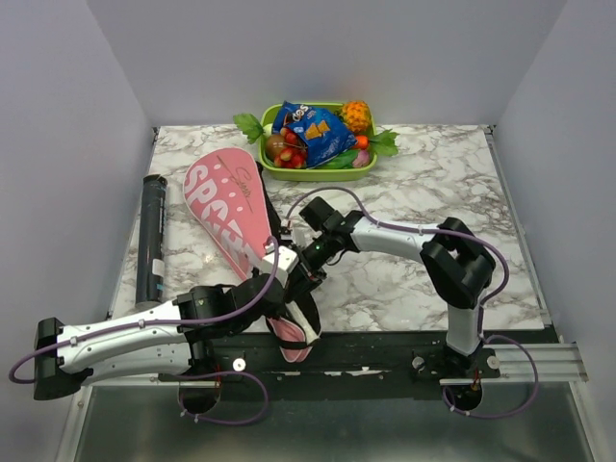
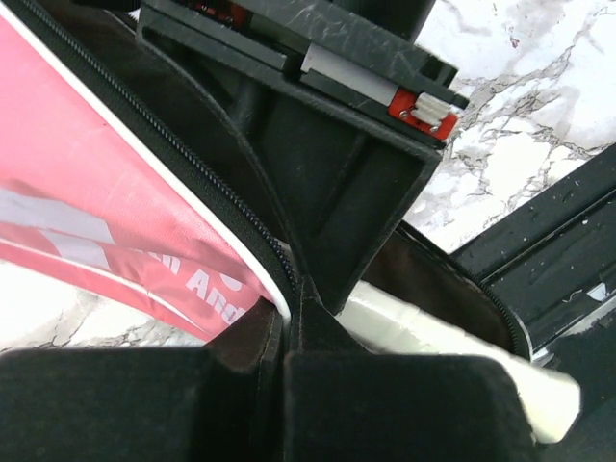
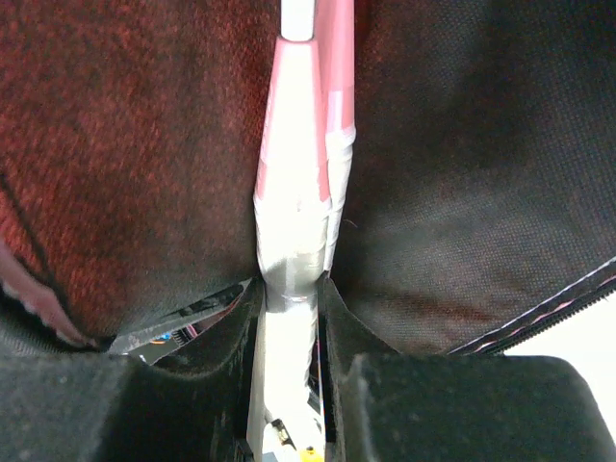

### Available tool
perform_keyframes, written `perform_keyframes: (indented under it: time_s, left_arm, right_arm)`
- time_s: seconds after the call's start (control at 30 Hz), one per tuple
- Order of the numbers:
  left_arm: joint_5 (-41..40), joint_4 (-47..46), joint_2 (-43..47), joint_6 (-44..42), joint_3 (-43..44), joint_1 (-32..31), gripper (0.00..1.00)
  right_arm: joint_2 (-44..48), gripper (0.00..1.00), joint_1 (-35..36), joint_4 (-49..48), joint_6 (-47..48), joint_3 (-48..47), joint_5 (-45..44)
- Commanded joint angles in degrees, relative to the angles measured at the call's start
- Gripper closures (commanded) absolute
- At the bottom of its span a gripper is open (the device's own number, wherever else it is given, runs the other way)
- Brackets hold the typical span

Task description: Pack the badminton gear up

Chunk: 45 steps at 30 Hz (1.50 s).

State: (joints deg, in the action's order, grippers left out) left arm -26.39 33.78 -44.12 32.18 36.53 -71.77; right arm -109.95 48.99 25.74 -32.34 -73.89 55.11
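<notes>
Top external view: a pink bag [image 1: 226, 207] lettered "SPORT" lies slantwise on the marble table [image 1: 433, 183], its broad end toward the far left and its narrow end at the near edge, between the two arms. A long black tube [image 1: 151, 236] lies along the left edge of the table, just beside the bag and apart from both arms. A green tray [image 1: 279, 173] with toy fruit and a blue snack packet [image 1: 313, 125] stands at the far edge. The left gripper [image 1: 281, 289] and the right gripper [image 1: 306, 258] meet close together at the bag's narrow end. In the left wrist view the left jaws are pressed together on the black zip edge [image 2: 192, 164] of the bag, with the mouth of the bag gaping beside them. In the right wrist view the right jaws pinch a racket [image 3: 294, 221] by its handle, white near the fingers and pink further on, with the dark lining [image 3: 125, 144] of the bag on both sides.
</notes>
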Motion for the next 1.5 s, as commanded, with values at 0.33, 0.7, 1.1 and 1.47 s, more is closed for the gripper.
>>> perform_keyframes:
  time_s: [0.33,0.7,1.1,1.47]
  left_arm:
    - [8.6,-14.6,-3.8,0.9,6.3,-4.1,1.0]
    - [2.2,-13.6,-5.2,6.0,7.1,-12.3,1.0]
    - [-0.2,-9.3,-4.1,9.3,6.9,-15.2,1.0]
    - [-5.1,-2.4,0.1,16.7,2.7,-15.4,1.0]
  right_arm:
    - [-11.6,0.99,1.5,-13.8,-2.5,-9.6,-2.7]
    - [-17.0,0.99,1.9,-27.3,-11.8,-11.9,-7.2]
    - [-16.8,1.0,1.9,-32.6,-15.4,-6.2,-14.0]
    - [-17.9,0.54,3.0,-30.6,-15.8,-7.3,-8.8]
